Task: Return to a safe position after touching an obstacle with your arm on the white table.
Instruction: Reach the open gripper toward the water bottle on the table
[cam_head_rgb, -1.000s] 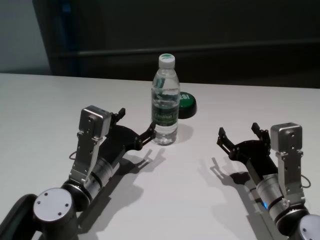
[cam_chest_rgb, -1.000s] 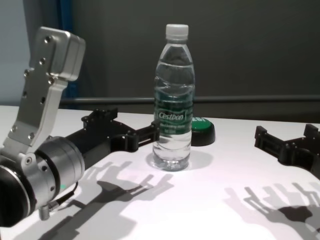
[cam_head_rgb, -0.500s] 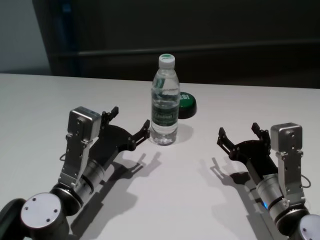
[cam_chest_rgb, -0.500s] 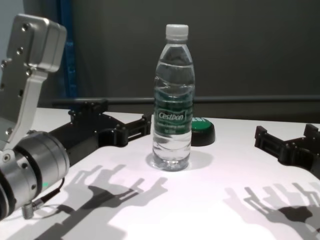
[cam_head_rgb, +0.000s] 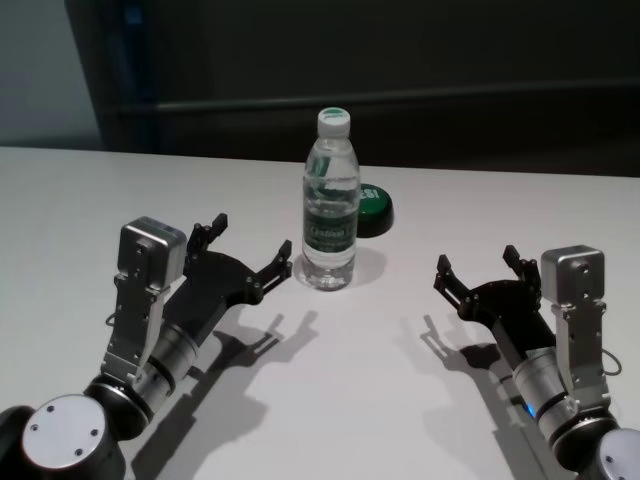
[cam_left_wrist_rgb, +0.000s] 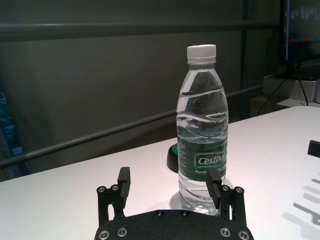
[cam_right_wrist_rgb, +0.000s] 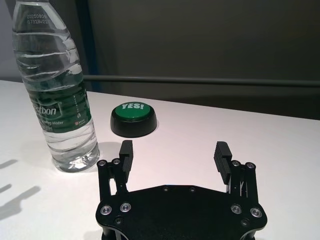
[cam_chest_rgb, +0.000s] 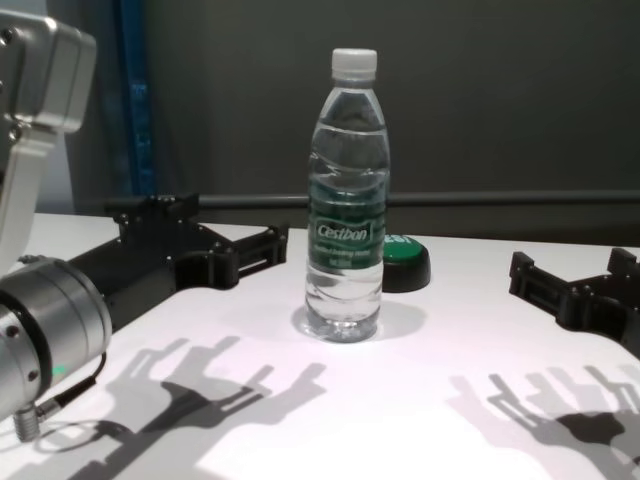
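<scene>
Left tool (cam_head_rgb: 248, 251) has drawn back, fingers spread wide, clear of the upright clear plastic bottle (cam_head_rgb: 330, 205) on the white desk (cam_head_rgb: 380, 390); right tool (cam_head_rgb: 479, 270) wide open too

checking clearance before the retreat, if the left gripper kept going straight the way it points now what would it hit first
Probably the water bottle: the left gripper, jaws open, has its inner finger lined up with the bottle's lower body, clear of it. Depth is uncertain; it might just slip past on the white table.

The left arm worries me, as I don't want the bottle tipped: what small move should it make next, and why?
Probably draw the left gripper a little further back toward the robot's body. Its open fingers stand just clear of the upright bottle on the white table, so retreating widens that narrow gap. The right gripper sits open, apart.
</scene>
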